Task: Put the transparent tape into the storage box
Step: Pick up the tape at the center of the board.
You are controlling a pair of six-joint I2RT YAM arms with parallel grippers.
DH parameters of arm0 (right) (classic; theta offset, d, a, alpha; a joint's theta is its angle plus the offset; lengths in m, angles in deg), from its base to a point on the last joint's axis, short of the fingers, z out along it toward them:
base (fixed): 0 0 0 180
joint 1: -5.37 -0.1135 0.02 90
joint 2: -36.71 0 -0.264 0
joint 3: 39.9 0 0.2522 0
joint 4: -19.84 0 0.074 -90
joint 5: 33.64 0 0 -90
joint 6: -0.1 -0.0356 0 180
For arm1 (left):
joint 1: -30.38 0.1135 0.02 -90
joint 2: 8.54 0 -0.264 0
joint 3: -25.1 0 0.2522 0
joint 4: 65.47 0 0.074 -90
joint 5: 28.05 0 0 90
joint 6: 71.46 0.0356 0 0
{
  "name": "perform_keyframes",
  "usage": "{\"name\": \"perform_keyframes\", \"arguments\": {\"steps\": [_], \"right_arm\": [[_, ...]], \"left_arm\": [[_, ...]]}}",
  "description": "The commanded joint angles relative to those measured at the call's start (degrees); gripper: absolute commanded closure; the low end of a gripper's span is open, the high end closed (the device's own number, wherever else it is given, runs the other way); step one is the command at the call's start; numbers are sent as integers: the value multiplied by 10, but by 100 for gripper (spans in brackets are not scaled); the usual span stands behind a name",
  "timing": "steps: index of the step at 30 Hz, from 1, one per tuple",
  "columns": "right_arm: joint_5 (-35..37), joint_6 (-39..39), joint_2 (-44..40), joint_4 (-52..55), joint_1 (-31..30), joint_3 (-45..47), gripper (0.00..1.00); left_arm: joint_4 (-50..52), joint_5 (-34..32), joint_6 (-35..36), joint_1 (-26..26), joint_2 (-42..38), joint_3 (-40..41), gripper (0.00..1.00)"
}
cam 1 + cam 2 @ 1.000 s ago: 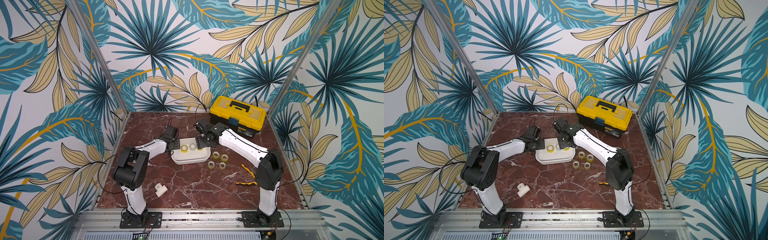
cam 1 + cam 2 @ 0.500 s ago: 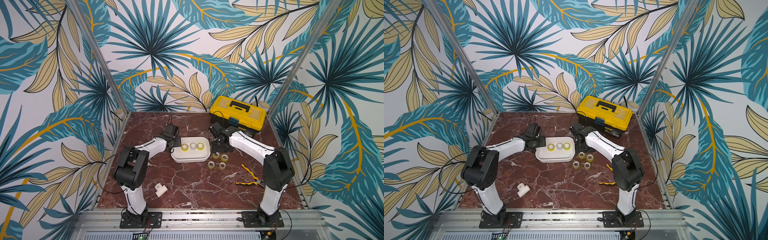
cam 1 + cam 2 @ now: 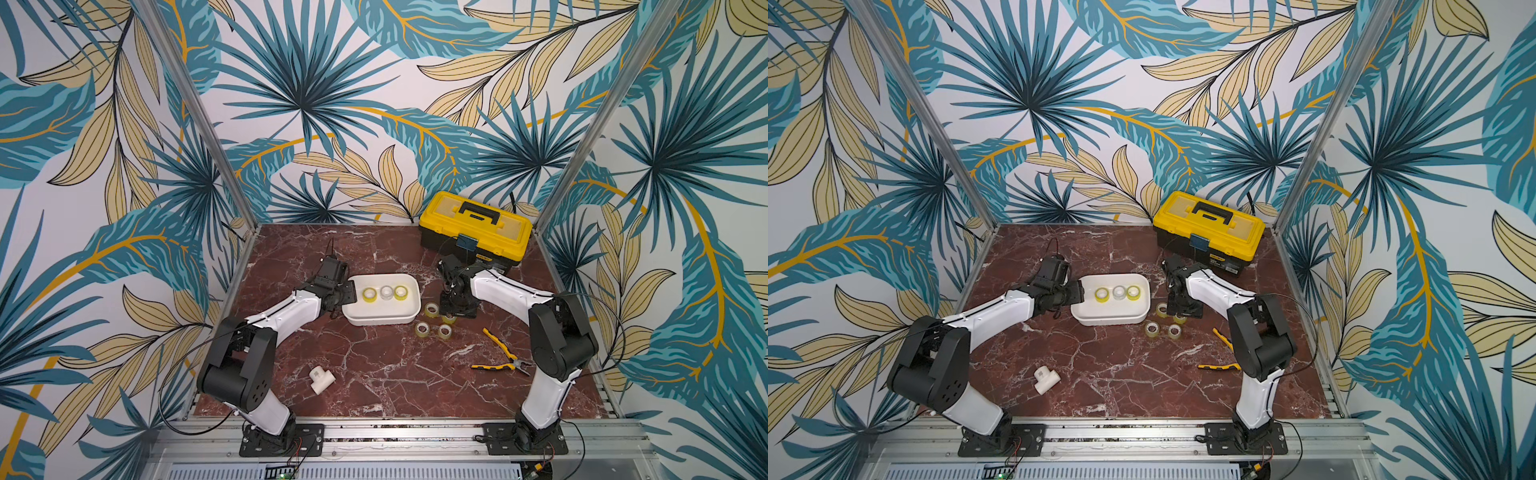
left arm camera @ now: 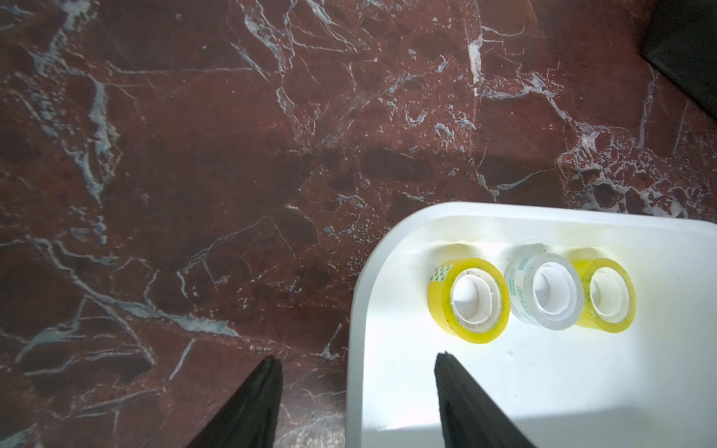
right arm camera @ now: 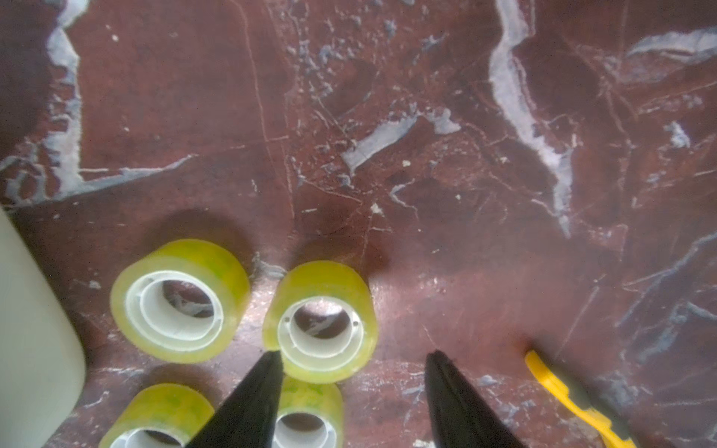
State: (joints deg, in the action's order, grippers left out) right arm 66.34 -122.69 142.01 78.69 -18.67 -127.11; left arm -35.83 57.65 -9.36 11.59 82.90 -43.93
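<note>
1. While three rolls lie in the box and four lie outside it, the step in hand is judged to be the next pick. In both top views the white shallow plastic storage box (image 3: 380, 322) lies on the red marble table (image 3: 374, 374). Inside it stand two yellowish rolls and one greyer roll of transparent tape (image 3: 387, 292). Four yellowish rolls (image 3: 422, 329) lie on the table just beside the box, with the right claw (image 3: 455, 309) over them.
2. Left wrist view: the left claw (image 4: 357, 372) is released. Its fingers (image 4: 256, 403) straddle the box's end wall, one inside and one outside, pinching nothing.
3. Right wrist view: the right claw (image 5: 353, 355) is released and empty. One fingertip (image 5: 265, 368) meets the outer edge of the nearest roll (image 5: 318, 281); the other stands over bare table.
4. Advice: shift the right claw until that roll sits centred between the fingers, lower to the table, then clench gently. Thread the finger into the gap beside the neighbouring roll (image 5: 182, 256) without nudging it.
</note>
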Motion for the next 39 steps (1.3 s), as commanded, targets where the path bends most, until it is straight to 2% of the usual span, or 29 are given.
{"name": "perform_keyframes", "arguments": {"steps": [1,10,14,19,27,33,39], "right_arm": [[-5,-15,-19,-16,6,20,38],[-10,-13,-3,-43,22,41,40],[-14,-19,8,-59,23,50,51],[-24,-29,19,-81,22,66,58],[-22,-31,9,-89,23,74,100],[-5,-18,-15,-55,23,45,100],[44,16,-50,18,20,-42,100]], "left_arm": [[-1,3,-8,-5,-16,14,33],[-2,3,-10,-11,-9,7,33],[-1,0,-12,-12,-7,9,33],[-2,-2,-13,-13,-9,9,33],[22,-8,-9,-12,-21,10,33],[26,-8,-5,-12,-36,10,32],[31,-14,-2,-12,-64,9,30]]}}
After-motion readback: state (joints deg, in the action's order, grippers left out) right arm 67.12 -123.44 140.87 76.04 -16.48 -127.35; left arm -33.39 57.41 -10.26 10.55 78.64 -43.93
